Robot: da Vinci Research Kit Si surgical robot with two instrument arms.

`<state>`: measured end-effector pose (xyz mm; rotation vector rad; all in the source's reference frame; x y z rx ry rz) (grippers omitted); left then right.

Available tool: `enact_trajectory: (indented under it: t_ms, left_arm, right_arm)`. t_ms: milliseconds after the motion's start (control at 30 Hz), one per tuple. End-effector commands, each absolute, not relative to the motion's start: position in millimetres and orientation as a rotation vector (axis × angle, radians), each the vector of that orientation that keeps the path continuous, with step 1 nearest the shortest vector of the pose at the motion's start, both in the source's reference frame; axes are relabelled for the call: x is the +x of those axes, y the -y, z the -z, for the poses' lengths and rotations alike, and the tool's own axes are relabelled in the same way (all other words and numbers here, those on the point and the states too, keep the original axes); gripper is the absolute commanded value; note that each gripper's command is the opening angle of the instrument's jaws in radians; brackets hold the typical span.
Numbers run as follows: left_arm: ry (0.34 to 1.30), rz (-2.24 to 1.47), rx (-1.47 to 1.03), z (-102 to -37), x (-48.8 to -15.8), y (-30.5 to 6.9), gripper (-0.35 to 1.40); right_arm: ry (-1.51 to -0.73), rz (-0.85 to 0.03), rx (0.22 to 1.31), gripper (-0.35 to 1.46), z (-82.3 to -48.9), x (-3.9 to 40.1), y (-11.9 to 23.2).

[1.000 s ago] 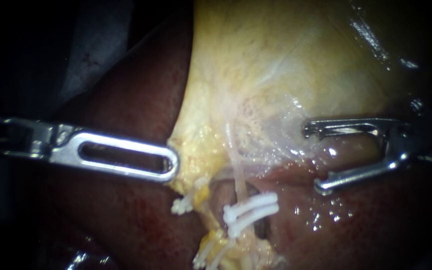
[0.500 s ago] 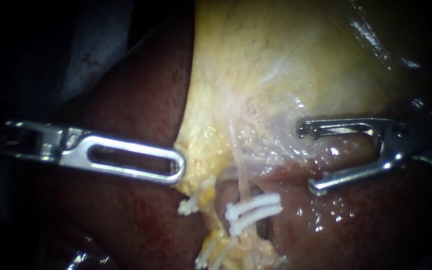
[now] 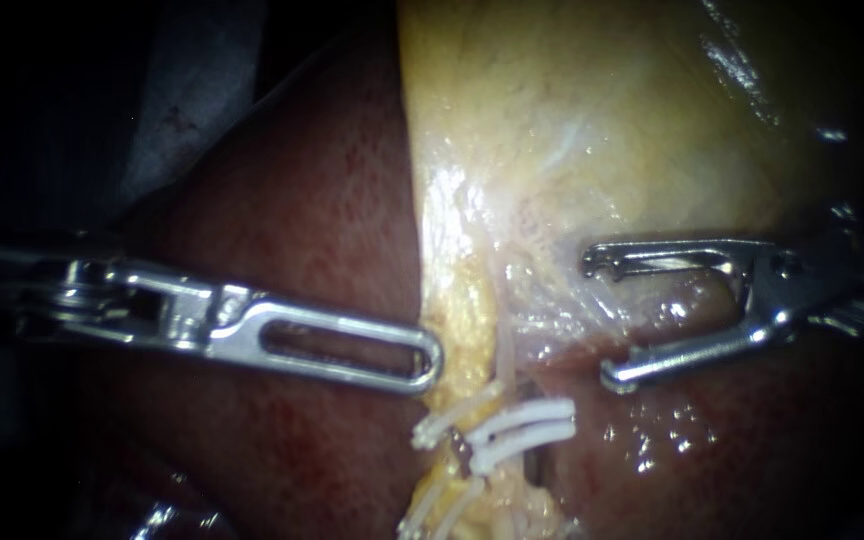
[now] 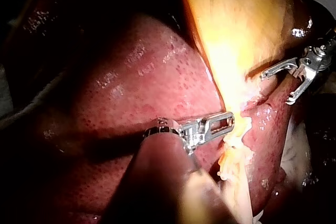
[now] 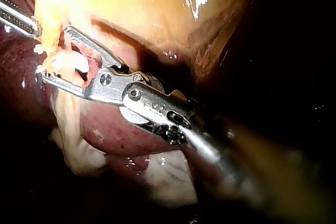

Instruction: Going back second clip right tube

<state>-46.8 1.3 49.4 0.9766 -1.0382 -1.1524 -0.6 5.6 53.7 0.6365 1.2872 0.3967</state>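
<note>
**Endoscope view: right instrument open beside the clipped right tube**

Two white clips sit side by side across the right tube, low centre, where the yellow gallbladder meets the dark red liver.

Right instrument: jaws spread wide, nothing held. Upper jaw lies over the gallbladder's lower edge, lower jaw over wet liver. Its lower tip is near the clips, up and to their right, not touching.

Left instrument: slotted jaws lie together, no tissue seen between them. Tip is pressed against the gallbladder's left edge, just above a further clip.

Since half a second ago: the left instrument has advanced rightward across the liver. The gallbladder's edge has gone with it and now stands steeper. The further clip has been carried closer to the pair. The right instrument has edged slightly toward the tube, spread unchanged.

Left wrist view: left instrument has its tip at the bright yellow edge, with the right instrument open beyond it.

Right wrist view: right instrument has its jaws apart, pale tissue showing between them. The left instrument is just past the tips.
</note>
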Motion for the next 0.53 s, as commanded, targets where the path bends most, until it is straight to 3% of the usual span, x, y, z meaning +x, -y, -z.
enact_trajectory:
  t_ms: [33, 533]
  left_arm:
    - [1.035, 1.149, 0.977, -49.5, -46.9, -1.3, -0.35]
    - [1.032, 1.152, 0.981, -49.6, -47.1, -1.3, -0.35]
  right_arm:
    - [-1.287, -0.396, 0.637, 0.6, -53.7, -0.6, -5.7]
    - [-1.287, -0.396, 0.637, 0.6, -53.7, -0.6, -5.6]
